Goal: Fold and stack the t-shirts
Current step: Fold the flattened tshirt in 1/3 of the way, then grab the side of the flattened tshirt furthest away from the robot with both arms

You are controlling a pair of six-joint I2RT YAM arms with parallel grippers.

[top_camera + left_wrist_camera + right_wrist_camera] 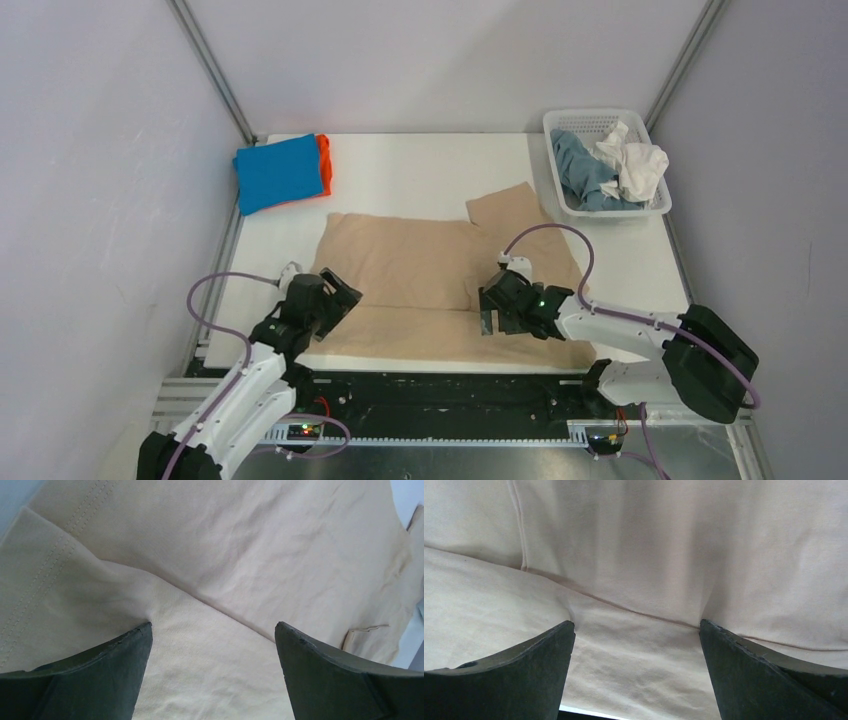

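At the near fold of the beige t-shirt (420, 265) on the desk (430, 175) | my left fingers (340, 292) and right fingers (490, 310) both spread wide, empty | risk: I pinch only the top layer, so the fold drags crooked.

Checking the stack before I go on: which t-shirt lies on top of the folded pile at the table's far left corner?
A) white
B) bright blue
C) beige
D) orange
B: the bright blue t-shirt lies folded on top, and only a strip of the orange t-shirt shows from under one side of it.
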